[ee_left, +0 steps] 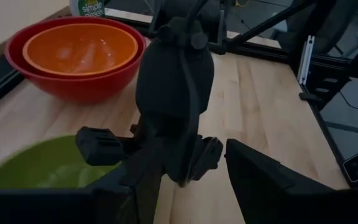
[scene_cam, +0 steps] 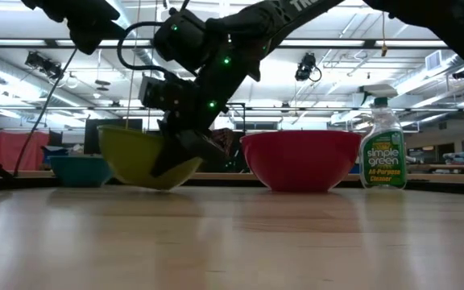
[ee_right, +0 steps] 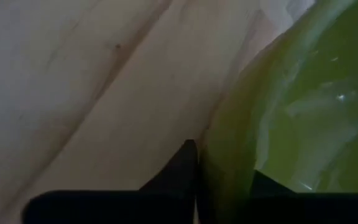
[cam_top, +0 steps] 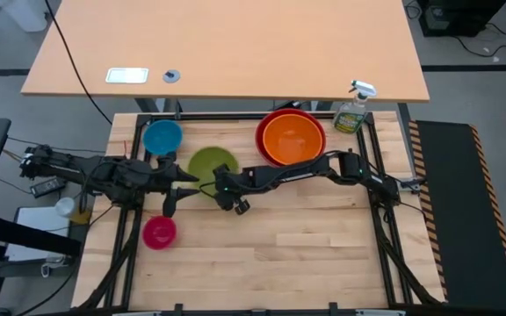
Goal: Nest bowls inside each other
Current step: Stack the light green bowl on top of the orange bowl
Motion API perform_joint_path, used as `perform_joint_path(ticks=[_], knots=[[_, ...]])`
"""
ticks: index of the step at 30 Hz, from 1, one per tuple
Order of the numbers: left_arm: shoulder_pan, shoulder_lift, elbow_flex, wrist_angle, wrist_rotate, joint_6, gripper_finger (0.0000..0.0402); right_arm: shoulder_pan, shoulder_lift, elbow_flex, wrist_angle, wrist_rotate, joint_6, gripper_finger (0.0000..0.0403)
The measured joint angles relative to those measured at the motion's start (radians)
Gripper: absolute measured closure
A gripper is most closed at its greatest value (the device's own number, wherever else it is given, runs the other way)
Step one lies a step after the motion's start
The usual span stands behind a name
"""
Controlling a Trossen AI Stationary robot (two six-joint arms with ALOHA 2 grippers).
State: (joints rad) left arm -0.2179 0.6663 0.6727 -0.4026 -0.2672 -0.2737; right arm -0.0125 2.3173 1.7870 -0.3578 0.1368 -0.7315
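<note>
The yellow-green bowl stands mid-table, tipped a little in the low view. My right gripper is shut on its rim at the near side. My left gripper hovers open just left of it, touching nothing. The orange bowl sits nested in the red bowl at the far right. The blue bowl rests on its base at the far left. The pink bowl rests nearer the front left. My right gripper pinches the green bowl's wall at the rim, with one finger outside and the other inside. The fingers slant down from above, coming from the table's right. The bowl is tilted, its underside down at the table.
A clear spray bottle stands at the far right corner, beside the red bowl. A tan desk lies beyond the far edge. Bare wood spreads over the near half of the table.
</note>
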Motion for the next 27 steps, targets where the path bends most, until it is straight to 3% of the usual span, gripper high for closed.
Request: perform_joint_path(ticks=[6, 14, 17, 21, 27], knots=[[0.0, 0.0, 0.0, 0.0, 0.0, 0.001, 0.0221, 0.005, 0.0, 0.0, -0.008, 0.087, -0.087, 0.0382], [0.0, 0.0, 0.0, -0.004, -0.009, 0.012, 0.0221, 0.037, -0.07, 0.0, -0.049, 0.378, -0.205, 0.0378], [0.0, 0.0, 0.0, -0.005, -0.01, 0.013, 0.0221, 0.025, -0.114, 0.0, -0.121, 0.506, -0.156, 0.0377], [0.0, 0.0, 0.0, -0.011, -0.029, 0.015, 0.0221, -0.006, -0.183, 0.0, -0.283, 0.599, 0.004, 0.0377], [0.001, 0.0, 0.0, -0.013, -0.045, 0.028, 0.0221, -0.049, -0.271, 0.0, -0.525, 0.617, 0.3, 0.0376]])
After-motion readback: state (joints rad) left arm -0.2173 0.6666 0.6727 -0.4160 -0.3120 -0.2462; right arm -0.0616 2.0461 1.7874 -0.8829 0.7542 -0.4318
